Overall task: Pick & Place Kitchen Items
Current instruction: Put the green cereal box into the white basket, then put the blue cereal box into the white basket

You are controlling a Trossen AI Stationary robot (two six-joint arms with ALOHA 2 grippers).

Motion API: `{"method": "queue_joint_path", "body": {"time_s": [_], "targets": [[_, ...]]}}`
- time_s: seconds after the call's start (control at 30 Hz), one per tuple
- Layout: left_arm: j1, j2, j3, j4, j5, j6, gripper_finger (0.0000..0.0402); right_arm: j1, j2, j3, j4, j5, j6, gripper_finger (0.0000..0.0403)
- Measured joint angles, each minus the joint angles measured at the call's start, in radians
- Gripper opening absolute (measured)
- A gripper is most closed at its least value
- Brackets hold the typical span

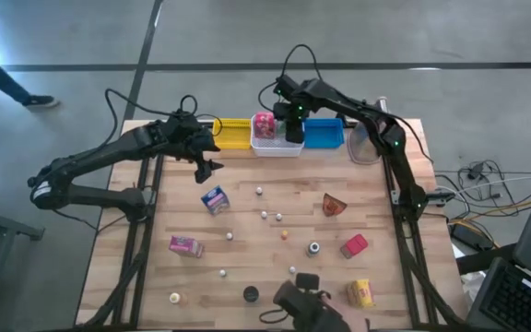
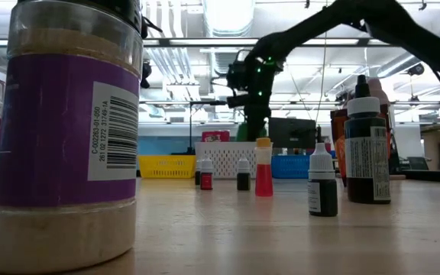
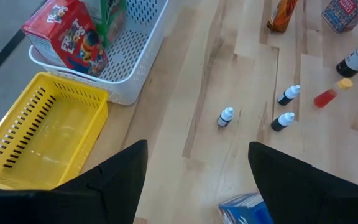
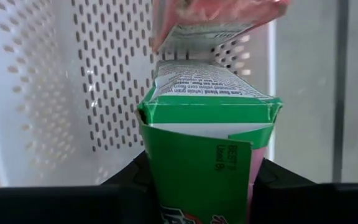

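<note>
My right gripper (image 1: 293, 127) hangs over the white bin (image 1: 267, 148) at the table's far edge, shut on a green box (image 4: 204, 155). A pink-red box (image 1: 264, 124) stands in that bin, close beside the green one. My left gripper (image 1: 207, 168) waits open above the table's far left part, touching nothing. Loose on the table lie a blue packet (image 1: 214, 199), a pink packet (image 1: 185, 245), a brown-red packet (image 1: 335, 205), a red packet (image 1: 354, 245) and a yellow packet (image 1: 360, 293). My right gripper pinches the green box between its two fingers (image 4: 126, 183), one on each of its broad faces. The fingers come from above, pointing steeply down. The box stands upright inside the white bin's perforated walls; whether its bottom rests on the bin floor is hidden.
A yellow bin (image 1: 233, 135) and a blue bin (image 1: 324, 135) flank the white one. Several small bottles (image 3: 226, 116) are scattered over the middle of the table. A tall spice jar (image 2: 67, 130) and a dark bottle (image 2: 367, 145) stand near the front edge.
</note>
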Motion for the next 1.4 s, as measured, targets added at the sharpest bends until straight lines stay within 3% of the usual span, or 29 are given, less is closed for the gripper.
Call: {"method": "queue_joint_path", "body": {"time_s": [0.13, 0.5, 0.97, 1.13, 1.4], "targets": [[0.000, 0.000, 0.000, 0.000, 0.000, 0.011, 0.0284, -0.009, 0.017, 0.001, 0.000, 0.002, 0.002, 0.0122], [0.000, 0.000, 0.000, 0.000, 0.000, 0.013, 0.0284, -0.013, 0.018, -0.002, 0.057, 0.005, -0.035, 0.0197], [0.000, 0.000, 0.000, 0.000, 0.000, 0.013, 0.0284, -0.002, -0.025, 0.067, -0.001, 0.023, -0.049, 0.0248], [0.000, 0.000, -0.001, -0.018, 0.000, 0.003, 0.0284, 0.021, -0.082, 0.113, -0.095, -0.007, -0.018, 0.0248], [-0.005, 0.000, -0.001, -0.095, 0.001, 0.006, 0.0284, 0.106, -0.209, 0.159, -0.244, -0.088, 0.057, 0.0196]]}}
